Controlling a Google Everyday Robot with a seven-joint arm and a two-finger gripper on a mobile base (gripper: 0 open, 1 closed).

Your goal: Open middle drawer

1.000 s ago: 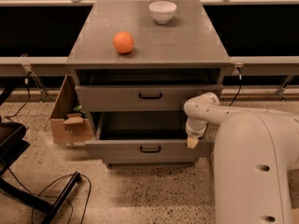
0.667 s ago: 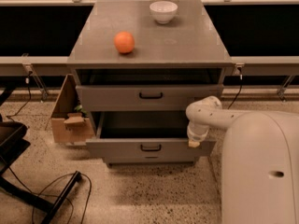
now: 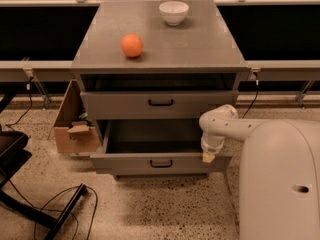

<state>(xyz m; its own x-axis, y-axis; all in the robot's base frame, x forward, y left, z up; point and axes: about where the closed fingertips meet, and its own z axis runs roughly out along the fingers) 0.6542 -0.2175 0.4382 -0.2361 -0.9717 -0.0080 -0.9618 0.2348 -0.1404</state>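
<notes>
The middle drawer (image 3: pixel 161 163) is a shallow grey drawer with a small black bar handle. It is pulled well out of the grey cabinet (image 3: pixel 100 59), and its dark inside shows empty. The taller-fronted top drawer (image 3: pixel 161 103) above it stands slightly out. The lowest drawer is hidden under the middle one. My gripper (image 3: pixel 207 157) hangs from the white arm (image 3: pixel 220 126) and points down. It sits at the right end of the middle drawer's front edge, away from the handle.
An orange (image 3: pixel 132 45) and a white bowl (image 3: pixel 173 12) sit on the cabinet top. An open cardboard box (image 3: pixel 70 129) stands left of the cabinet. A black chair base and cables (image 3: pixel 55 209) lie on the floor at the left. My white body (image 3: pixel 280 184) fills the lower right.
The middle drawer is pulled out a little further than before. My arm and gripper have barely shifted along its right end. My body takes up about as much of the view as before.
</notes>
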